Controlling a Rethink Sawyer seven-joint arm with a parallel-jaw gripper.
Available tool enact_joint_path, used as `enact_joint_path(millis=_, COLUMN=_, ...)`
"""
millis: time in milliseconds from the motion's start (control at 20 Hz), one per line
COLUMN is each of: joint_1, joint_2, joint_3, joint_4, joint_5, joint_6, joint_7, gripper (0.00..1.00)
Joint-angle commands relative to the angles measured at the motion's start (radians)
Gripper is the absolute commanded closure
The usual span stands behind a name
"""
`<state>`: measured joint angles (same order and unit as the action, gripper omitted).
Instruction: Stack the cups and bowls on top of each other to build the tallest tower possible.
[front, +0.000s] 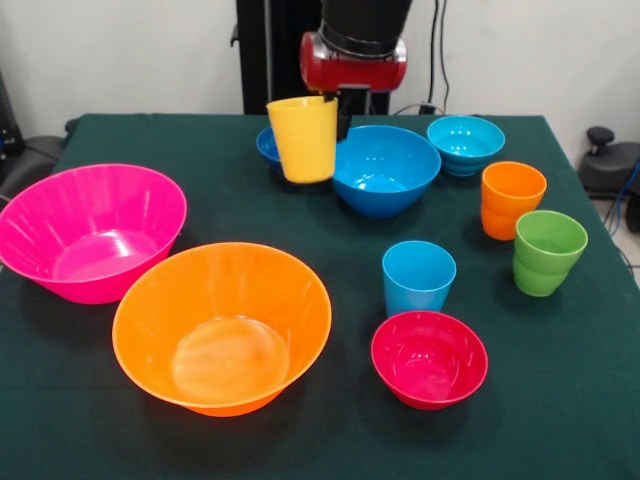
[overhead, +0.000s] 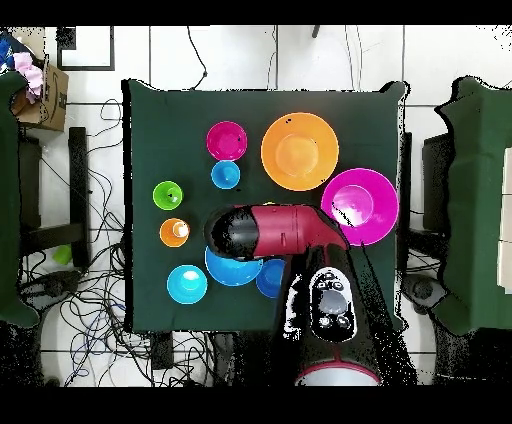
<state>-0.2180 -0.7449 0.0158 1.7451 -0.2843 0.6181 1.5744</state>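
Observation:
My gripper (front: 333, 110) is shut on the rim of the yellow cup (front: 304, 138) and holds it upright in the air, in front of the small dark blue bowl (front: 266, 147) and the medium blue bowl (front: 385, 168). The large orange bowl (front: 222, 325) and the large pink bowl (front: 90, 232) stand open side up at the near left. The light-blue cup (front: 418, 277), small red bowl (front: 429, 358), orange cup (front: 512, 199), green cup (front: 547, 251) and small cyan bowl (front: 465, 143) stand apart on the right. Nothing is stacked. In the overhead view the arm (overhead: 270, 230) hides the gripper and the yellow cup.
The dark green table (front: 560, 400) carries everything. The overhead view shows the orange bowl (overhead: 299, 151), pink bowl (overhead: 359, 206), red bowl (overhead: 227, 140) and cyan bowl (overhead: 187, 284). Cables lie on the floor (overhead: 90, 300) beside the table.

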Motion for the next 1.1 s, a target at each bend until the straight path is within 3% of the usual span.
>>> enact_joint_path(millis=50, joint_1=-0.049, joint_2=0.018, joint_3=0.126, joint_4=-0.094, joint_5=-0.037, joint_6=0.105, joint_7=-0.120, gripper=1.00)
enact_joint_path(millis=350, joint_1=-0.070, joint_2=0.089, joint_3=0.160, joint_4=-0.179, joint_5=-0.083, joint_6=0.067, joint_7=-0.148, gripper=1.00)
enact_joint_path(millis=1100, joint_1=-0.102, joint_2=0.122, joint_3=0.188, joint_4=-0.259, joint_5=-0.120, joint_6=0.075, joint_7=-0.139, gripper=1.00)
